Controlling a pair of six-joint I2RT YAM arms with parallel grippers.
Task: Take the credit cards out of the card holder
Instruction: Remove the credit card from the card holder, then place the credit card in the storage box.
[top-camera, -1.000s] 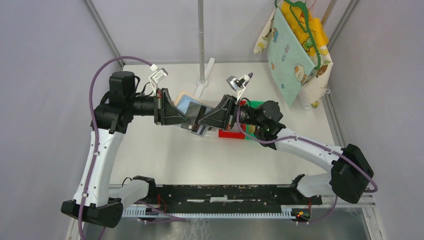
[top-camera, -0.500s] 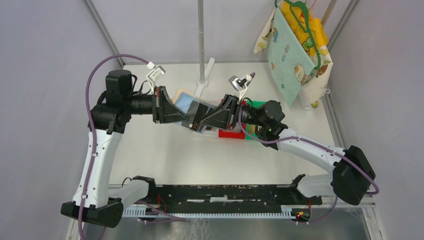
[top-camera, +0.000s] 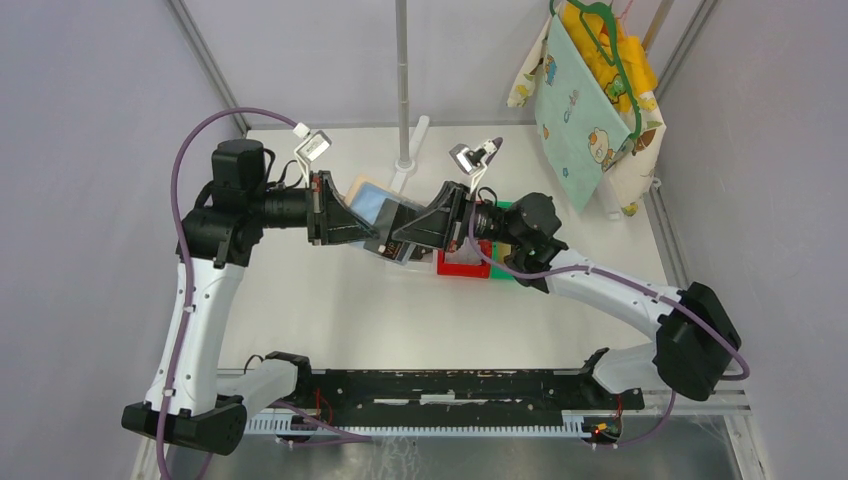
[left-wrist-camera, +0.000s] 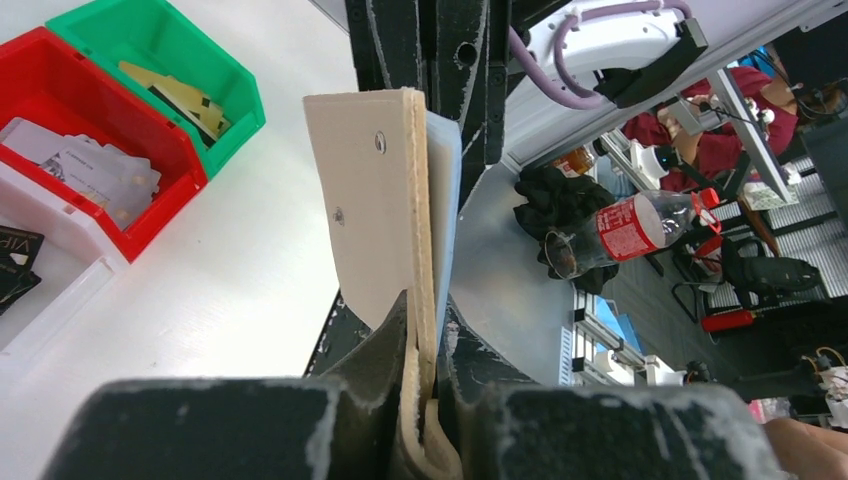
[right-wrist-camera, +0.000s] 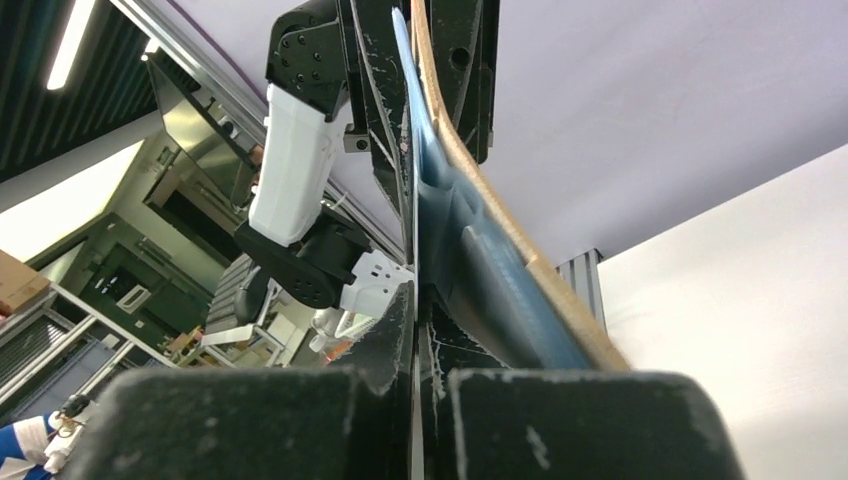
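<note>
As it's held, card holder (top-camera: 370, 203) runs crosswise.

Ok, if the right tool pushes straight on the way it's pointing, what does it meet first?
The left tool, facing it almost tip to tip and shut on the holder between them. The right tool sits against that holder; exact gap unclear.

Red bin (top-camera: 463, 267) beside right tool (top-camera: 398, 243); near table (top-camera: 400, 320) open.

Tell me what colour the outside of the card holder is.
The card holder is tan-beige outside and pale blue inside; the left wrist view shows it best.
</note>
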